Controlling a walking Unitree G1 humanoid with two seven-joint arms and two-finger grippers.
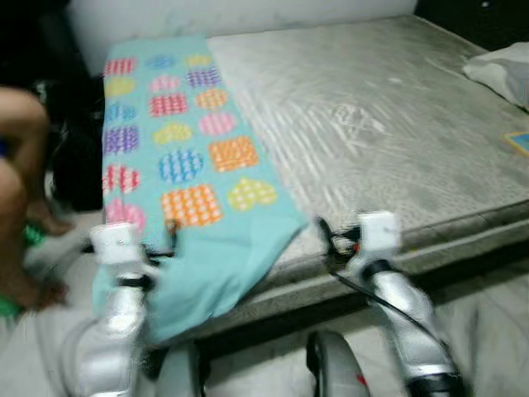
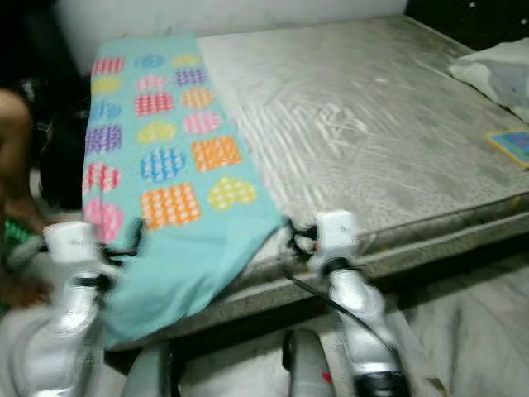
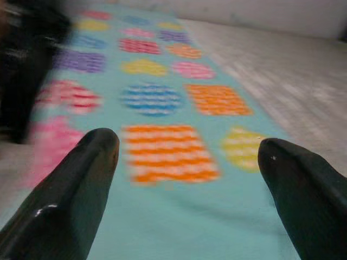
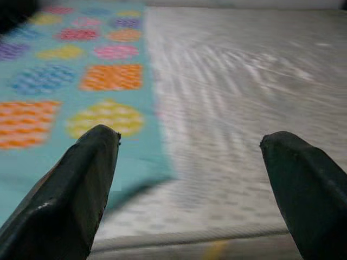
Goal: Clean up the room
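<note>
- A bare grey mattress [image 1: 388, 132] takes up most of the head views, its near edge running across just in front of the robot.
- A turquoise blanket [image 1: 186, 157] printed with coloured hearts, circles and squares lies in a long strip along the mattress's left side — its near end hangs over the mattress edge toward the floor.
- The left end effector [image 3: 187, 157] hovers over the near part of the blanket, released, its two black fingers [image 3: 81, 179] spread wide with an orange striped square between them; it grasps nothing.
- The right end effector [image 4: 190, 157] sits at the mattress's near edge, just beside the blanket's right border — also released, fingers wide apart, over the line where turquoise cloth meets grey mattress.
- In the head views both silver arms reach forward; the left arm [image 1: 116, 306] is in front of the hanging blanket end, the right arm [image 1: 397, 306] in front of the mattress edge.
- A white crumpled cloth [image 1: 500, 70] lies at the mattress's far right, with a small blue and yellow flat item [image 1: 519, 141] nearer on that side; it is too blurred to name.
- Part of a person [image 1: 21, 182] shows at the left edge, beside the bed.
</note>
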